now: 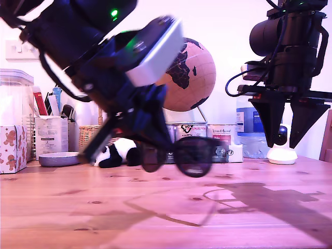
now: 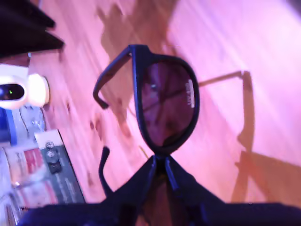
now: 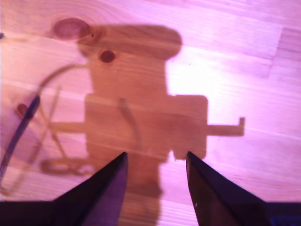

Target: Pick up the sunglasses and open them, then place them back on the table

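Observation:
My first gripper (image 1: 157, 146) (image 2: 160, 162) is shut on the black sunglasses (image 1: 193, 155) (image 2: 167, 103), pinching the frame near the bridge. It holds them in the air just above the wooden table (image 1: 155, 218) (image 3: 225, 70), near the centre in the exterior view. One dark lens shows in full with a small white sticker (image 2: 189, 93). Both thin arms stand out from the frame. My second gripper (image 1: 283, 141) (image 3: 156, 157) hangs open at the exterior view's right, fingers pointing down at bare wood, holding nothing and apart from the sunglasses.
Along the back of the table stand a globe (image 1: 193, 72), flat boxes (image 1: 199, 132), a panda toy (image 1: 118, 153), a grey dish (image 1: 58, 158), a clear container (image 1: 15, 104) and a small white camera (image 1: 282, 151). Bare wood lies in front.

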